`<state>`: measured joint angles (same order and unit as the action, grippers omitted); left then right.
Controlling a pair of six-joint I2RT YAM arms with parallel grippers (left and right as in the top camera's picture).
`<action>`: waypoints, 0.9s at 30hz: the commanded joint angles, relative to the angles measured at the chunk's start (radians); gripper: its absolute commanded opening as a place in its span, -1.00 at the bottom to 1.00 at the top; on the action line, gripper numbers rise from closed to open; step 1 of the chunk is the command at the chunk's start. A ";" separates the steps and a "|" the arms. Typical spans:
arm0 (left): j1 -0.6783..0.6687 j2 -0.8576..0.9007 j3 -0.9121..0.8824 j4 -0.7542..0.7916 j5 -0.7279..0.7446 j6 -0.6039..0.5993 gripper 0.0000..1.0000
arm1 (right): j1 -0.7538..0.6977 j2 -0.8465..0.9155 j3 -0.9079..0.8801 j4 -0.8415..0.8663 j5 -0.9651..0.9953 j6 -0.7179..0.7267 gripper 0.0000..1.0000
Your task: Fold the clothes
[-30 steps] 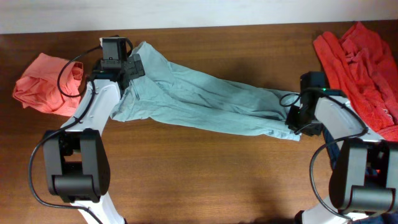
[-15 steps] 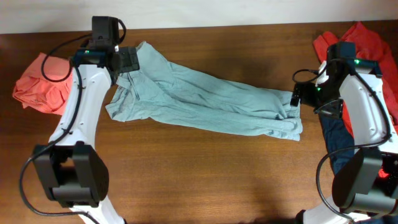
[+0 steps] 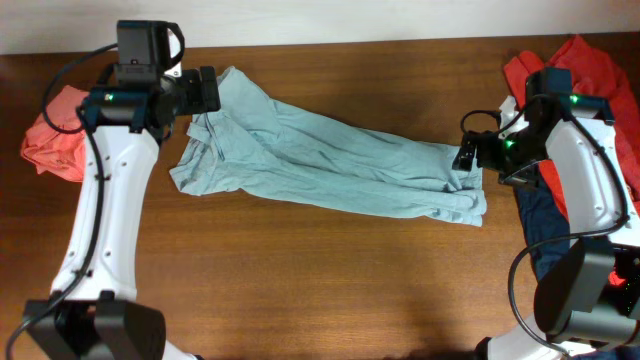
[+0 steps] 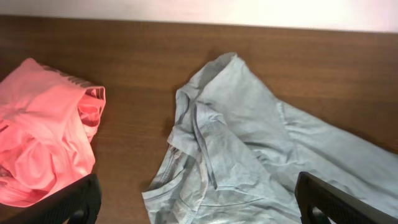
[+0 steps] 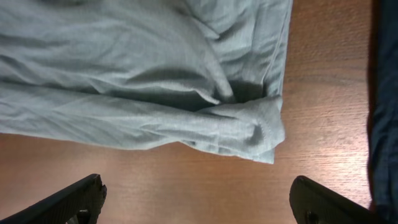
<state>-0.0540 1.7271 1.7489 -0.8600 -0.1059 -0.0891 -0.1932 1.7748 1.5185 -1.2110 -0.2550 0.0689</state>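
The pale blue-green T-shirt [image 3: 320, 160] lies stretched in a long crumpled band across the table, collar end at the left. My left gripper [image 3: 205, 92] hovers open at that collar end; in the left wrist view the T-shirt [image 4: 249, 143] lies below the open left gripper [image 4: 198, 190], untouched. My right gripper [image 3: 466, 155] stands open by the bunched right end. In the right wrist view the T-shirt [image 5: 143, 81] lies just beyond the open right gripper [image 5: 198, 193], bare wood between the fingers.
A salmon-pink garment [image 3: 50, 145] is heaped at the far left, also the salmon-pink garment [image 4: 37, 130] in the left wrist view. An orange-red garment [image 3: 585, 90] lies at the back right. A navy garment [image 3: 540, 225] lies under the right arm, its edge [image 5: 385, 93] beside the shirt.
My right gripper has opened, let go of the shirt's right end and risen. The left arm has risen and shifted left off the collar end. The shirt has slackened.
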 commanded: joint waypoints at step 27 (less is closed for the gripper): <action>0.003 0.128 0.018 0.000 0.057 0.106 0.98 | -0.102 -0.078 -0.292 0.331 -0.027 -0.027 0.99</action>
<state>-0.0540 1.8427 1.7523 -0.8810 -0.0410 0.0006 -0.2951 1.7077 1.2984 -0.9321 -0.2726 0.0238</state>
